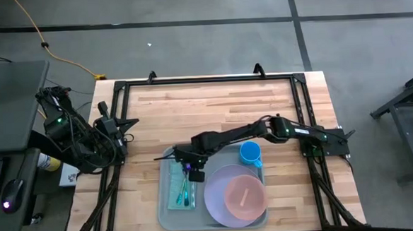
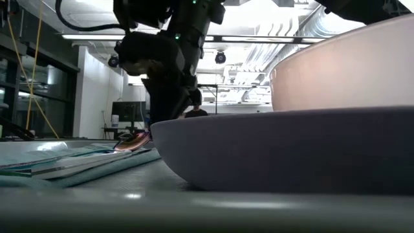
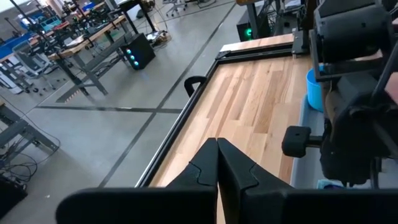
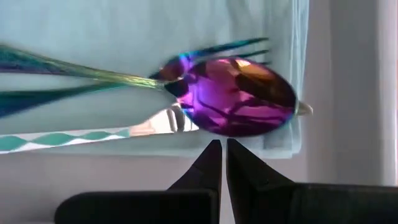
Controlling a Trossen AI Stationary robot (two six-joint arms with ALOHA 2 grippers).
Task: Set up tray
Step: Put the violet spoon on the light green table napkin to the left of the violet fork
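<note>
The pale grey-blue tray (image 1: 167, 209) lies flat at the table's near edge. On its left part a folded teal cloth (image 1: 183, 192) carries an iridescent spoon (image 4: 239, 96) with a fork (image 4: 242, 46) under it. My right gripper (image 1: 193, 175) hovers shut just above the cloth, beside the spoon's bowl (image 4: 219, 148). In the low view it stands over the spoon (image 2: 132, 141). My left gripper (image 3: 217, 149) is shut and waits at the table's left edge (image 1: 125, 124).
A lavender plate (image 1: 218, 200) holding a pink bowl (image 1: 245, 195) fills the tray's right part and looms large in the low view (image 2: 291, 149). A blue cup (image 1: 249, 153) stands at the tray's far right corner. Bare wood lies on the table's far half.
</note>
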